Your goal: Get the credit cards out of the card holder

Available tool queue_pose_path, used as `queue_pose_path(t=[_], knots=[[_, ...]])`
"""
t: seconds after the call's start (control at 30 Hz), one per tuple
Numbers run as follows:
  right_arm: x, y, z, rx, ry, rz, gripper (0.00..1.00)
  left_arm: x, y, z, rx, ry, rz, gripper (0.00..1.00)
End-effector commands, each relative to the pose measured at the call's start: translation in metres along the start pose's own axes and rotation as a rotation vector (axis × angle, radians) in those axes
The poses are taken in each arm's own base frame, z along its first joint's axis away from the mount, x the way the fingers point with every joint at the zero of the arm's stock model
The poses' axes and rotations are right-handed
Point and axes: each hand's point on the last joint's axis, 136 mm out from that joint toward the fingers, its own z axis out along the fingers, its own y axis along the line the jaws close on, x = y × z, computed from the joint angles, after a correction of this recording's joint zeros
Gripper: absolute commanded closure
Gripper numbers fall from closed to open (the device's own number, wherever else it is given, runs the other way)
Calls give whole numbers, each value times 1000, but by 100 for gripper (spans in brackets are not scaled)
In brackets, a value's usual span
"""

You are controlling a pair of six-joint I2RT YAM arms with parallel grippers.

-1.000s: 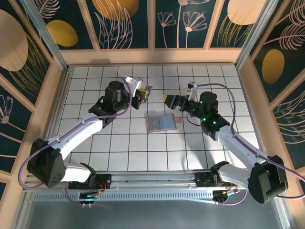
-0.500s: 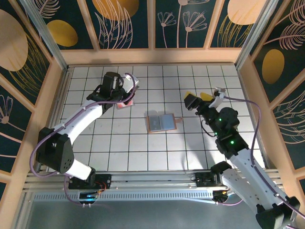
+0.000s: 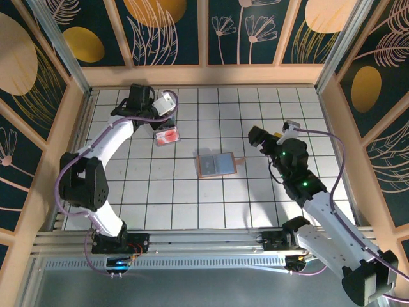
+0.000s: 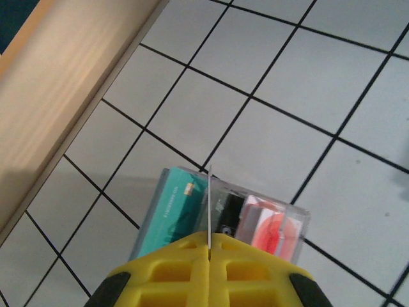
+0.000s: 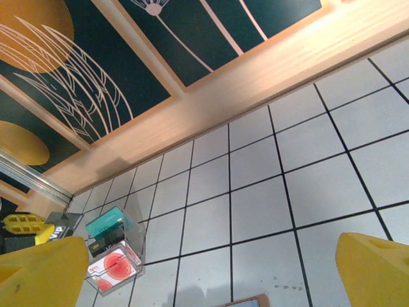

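Toward the far-left corner of the table [image 3: 192,204], our left gripper [image 4: 209,243] hangs clenched just over the credit cards [image 3: 167,135]; dipping, we could scatter them. The card holder [image 3: 217,164] lies open mid-table; our released right gripper [image 5: 211,256] might knock it.

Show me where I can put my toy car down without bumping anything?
The wide strip of bare tiles between the card holder and the arm bases is free. So are the far tiles along the back wall, right of the middle. It is crowded at the far left, where the credit cards lie beside the left arm.
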Motion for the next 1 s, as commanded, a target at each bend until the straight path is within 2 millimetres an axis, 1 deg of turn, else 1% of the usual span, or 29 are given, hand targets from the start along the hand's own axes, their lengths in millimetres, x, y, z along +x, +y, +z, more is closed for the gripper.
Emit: queue_pose_path(t=[0.0,0.17,0.37,0.43,0.63,0.87,0.97], knots=[[-17,6,-1,-7,-59,1,1,10,-8,10,116,28,68,100],[-13,4,3,0,-49,3,1,27,-16,27,211,78,141,100],[-10,2,8,16,-30,6,1,39,-11,39,249,113,202,100],[-9,2,10,22,-25,6,1,43,-7,44,252,134,206,100],[-8,-1,13,41,-21,9,1,55,-7,56,277,173,207,100],[-8,-1,14,46,-17,3,1,64,-5,69,269,193,199,100],[-5,-1,16,45,-10,2,1,66,-5,72,272,194,195,100]])
